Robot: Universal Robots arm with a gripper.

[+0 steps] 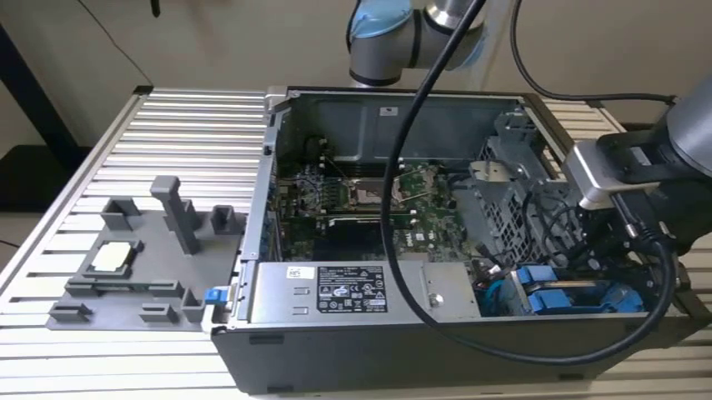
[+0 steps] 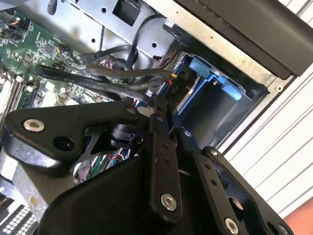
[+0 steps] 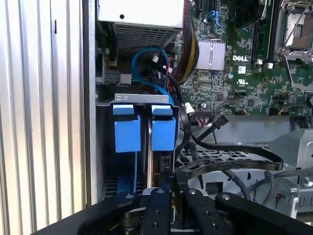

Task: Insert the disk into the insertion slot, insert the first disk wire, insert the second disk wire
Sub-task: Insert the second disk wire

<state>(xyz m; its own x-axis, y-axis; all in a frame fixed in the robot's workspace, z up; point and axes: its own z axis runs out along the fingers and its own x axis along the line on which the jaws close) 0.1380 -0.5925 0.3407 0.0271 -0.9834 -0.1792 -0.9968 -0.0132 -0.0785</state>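
Black metal gripper (image 2: 159,105), fingers pressed together on a thin black disk wire (image 2: 122,90), hangs just beside the blue-tabbed grey insertion slot (image 3: 144,128), which already holds the disk.

Matt black end effector (image 2: 159,105); glossy blue plastic tabs (image 3: 144,128); grey sheet-metal insertion slot (image 3: 142,98); ribbed metal table (image 1: 200,133).

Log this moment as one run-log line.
gripper: shut, at drive bay | disk: seated in insertion slot | wires: beside gripper
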